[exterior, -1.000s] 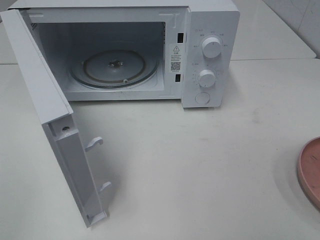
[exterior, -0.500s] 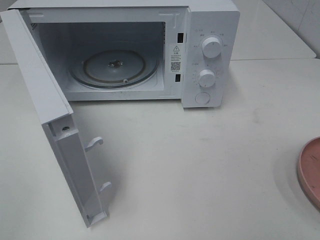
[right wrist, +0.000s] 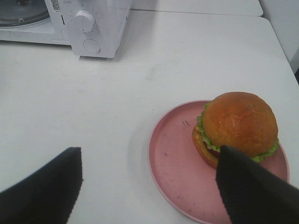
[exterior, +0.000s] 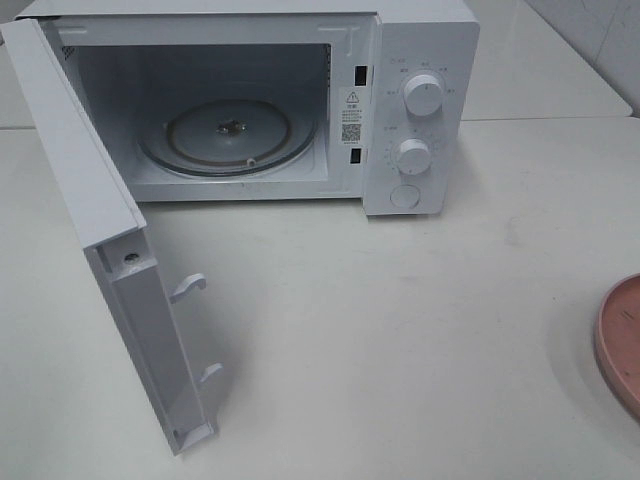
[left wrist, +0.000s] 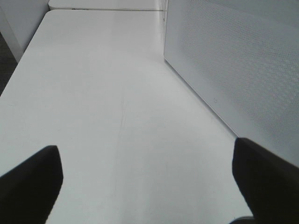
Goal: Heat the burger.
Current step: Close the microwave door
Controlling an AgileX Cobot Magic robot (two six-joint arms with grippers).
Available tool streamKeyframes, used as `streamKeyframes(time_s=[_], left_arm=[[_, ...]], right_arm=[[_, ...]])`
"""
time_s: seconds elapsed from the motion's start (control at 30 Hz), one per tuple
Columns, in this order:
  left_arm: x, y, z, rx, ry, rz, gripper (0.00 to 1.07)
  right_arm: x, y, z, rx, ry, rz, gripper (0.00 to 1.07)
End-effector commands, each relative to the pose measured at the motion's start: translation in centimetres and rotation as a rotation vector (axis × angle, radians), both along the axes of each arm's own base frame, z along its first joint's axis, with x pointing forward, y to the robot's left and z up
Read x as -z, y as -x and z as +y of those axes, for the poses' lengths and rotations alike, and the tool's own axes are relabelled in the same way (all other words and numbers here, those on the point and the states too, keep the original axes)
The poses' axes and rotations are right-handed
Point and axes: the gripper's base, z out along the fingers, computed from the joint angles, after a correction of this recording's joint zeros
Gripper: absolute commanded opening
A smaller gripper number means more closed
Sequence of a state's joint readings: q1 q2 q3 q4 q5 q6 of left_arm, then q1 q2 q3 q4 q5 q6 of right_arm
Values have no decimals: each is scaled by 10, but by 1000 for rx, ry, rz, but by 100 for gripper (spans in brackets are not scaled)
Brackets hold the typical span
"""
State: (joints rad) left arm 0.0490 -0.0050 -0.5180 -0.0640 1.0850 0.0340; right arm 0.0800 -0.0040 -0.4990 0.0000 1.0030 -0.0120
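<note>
The burger (right wrist: 238, 123), with a domed golden-brown bun and green lettuce at its edge, sits toward one side of a pink plate (right wrist: 173, 163). My right gripper (right wrist: 147, 186) is open; its dark fingertips (right wrist: 42, 186) stand wide apart on the near side of the plate, one close beside the burger, and nothing is between them. My left gripper (left wrist: 149, 186) is open over bare table beside the microwave door's outer face (left wrist: 233, 70). In the exterior high view only the plate's rim (exterior: 622, 345) shows at the right edge; the burger and both grippers are out of that view.
A white microwave (exterior: 420, 110) stands at the back with its door (exterior: 110, 250) swung wide open toward the front left. Its glass turntable (exterior: 228, 135) carries nothing. Two knobs (exterior: 424, 95) and a button are on its right panel.
</note>
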Motion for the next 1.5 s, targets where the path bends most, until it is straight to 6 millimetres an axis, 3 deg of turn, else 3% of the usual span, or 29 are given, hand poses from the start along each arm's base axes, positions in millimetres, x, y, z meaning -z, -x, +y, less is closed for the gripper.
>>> streamKeyframes(time_s=[0.03,0.6,0.73,0.9,0.93,0.97,1.03,1.07,1.1,1.17,1.2,1.23,1.3,1.5], left_arm=[[0,2,0,-3,-1,-28,93],[-1,0,0,-1,2,-18,93],[-7,-6,0,1,7,-9,89],[-16,-17,1,-3,8,-37,74],[-18,-25,1,-6,9,-44,63],[-18,-25,1,-6,9,-44,63],[-17,-36,2,-9,11,-38,48],[-17,-36,2,-9,11,-38,48],[-14,-43,3,-11,12,-31,37],[-13,-47,3,-12,14,-31,32],[-11,-54,3,-13,23,-42,22],[-11,-54,3,-13,23,-42,22],[-7,-64,3,-15,34,-52,4],[4,-79,5,-26,34,-78,0]], right_arm=[[1,3,0,9,-1,-30,76],[1,3,0,9,-1,-30,76],[1,3,0,9,-1,-30,76],[1,3,0,9,-1,-30,76],[1,3,0,9,-1,-30,76],[1,3,0,9,-1,-30,76],[1,3,0,9,-1,-30,76],[1,3,0,9,-1,-30,76],[1,3,0,9,-1,-30,76],[1,3,0,9,-1,-30,76],[1,3,0,9,-1,-30,76],[1,3,0,9,-1,-30,76],[1,3,0,9,-1,-30,76],[1,3,0,9,-1,-30,76]])
